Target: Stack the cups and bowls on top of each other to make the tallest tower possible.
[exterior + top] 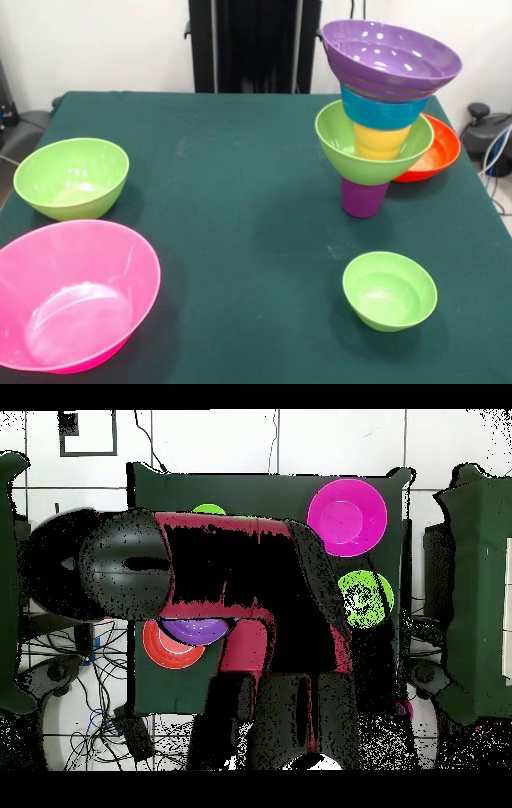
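Standing right of the pedestal: tower (382, 120), purple cup base, wide purple bowl (391, 58) topmost; light, glossy, slippery, best gripped by rims; gripper unseen beneath arm (240, 584), state undeterminable.

Six bowls show in the front view: three lime green, namely a large one (72, 177) at the left, a small one (390, 290) at the near right and one (373, 149) within the tower, plus one hot pink (72, 294), one orange-red (436, 152) and one purple (390, 58). Three cups are visible, one purple (364, 198), one yellow-orange (379, 142) and one blue.
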Controlling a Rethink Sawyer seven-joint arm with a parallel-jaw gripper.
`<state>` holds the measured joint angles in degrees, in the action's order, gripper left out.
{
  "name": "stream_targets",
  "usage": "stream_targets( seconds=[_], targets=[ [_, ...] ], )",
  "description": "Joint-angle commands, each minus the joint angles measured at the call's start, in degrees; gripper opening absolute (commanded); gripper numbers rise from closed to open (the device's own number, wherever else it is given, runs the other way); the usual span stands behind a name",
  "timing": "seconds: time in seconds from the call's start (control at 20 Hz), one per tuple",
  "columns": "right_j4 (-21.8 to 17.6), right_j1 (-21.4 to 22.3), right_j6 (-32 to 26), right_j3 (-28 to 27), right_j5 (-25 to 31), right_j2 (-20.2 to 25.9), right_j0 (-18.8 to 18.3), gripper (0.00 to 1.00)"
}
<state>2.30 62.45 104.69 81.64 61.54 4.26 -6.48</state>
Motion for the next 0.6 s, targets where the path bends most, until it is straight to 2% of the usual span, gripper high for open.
stream_targets(
  seconds=[0.05, 0.6],
  targets=[
    [0.92, -2.15, 9.66, 8.75, 2.92, -0.51, 1.28, 0.0],
    [1.33, -3.87, 9.45, 11.81, -2.79, -0.55, 1.3, 0.0]
  ],
)
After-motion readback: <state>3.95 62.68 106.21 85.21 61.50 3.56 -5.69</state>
